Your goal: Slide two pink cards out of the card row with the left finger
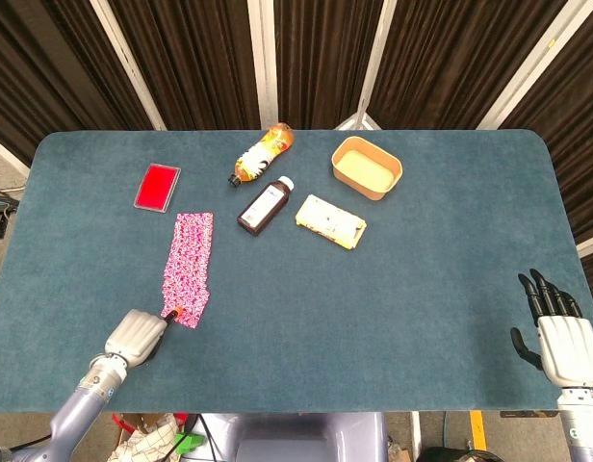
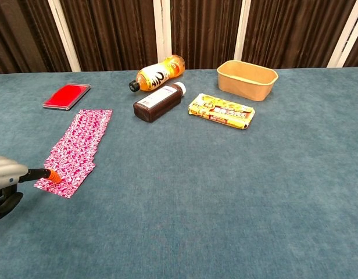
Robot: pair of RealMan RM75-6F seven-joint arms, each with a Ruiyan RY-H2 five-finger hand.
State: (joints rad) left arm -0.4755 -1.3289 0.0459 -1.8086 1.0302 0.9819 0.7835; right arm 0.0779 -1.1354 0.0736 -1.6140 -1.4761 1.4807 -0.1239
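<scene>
Left hand (image 1: 135, 336) — curled, nothing held, orange fingertip pressed on near end of card row (image 1: 188, 267). Right hand (image 1: 559, 337) — empty, fingers extended, near table (image 1: 422, 279) edge.

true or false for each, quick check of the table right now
1. The left hand has its orange fingertip on the near end of the pink card row. True.
2. The tan bowl holds a bottle. False: nothing shows inside it.
3. The brown bottle stands upright. False: it lies on its side.
4. The right hand holds nothing, fingers apart. True.
5. The red case lies on the card row. False: it lies apart, beyond the row.
</scene>
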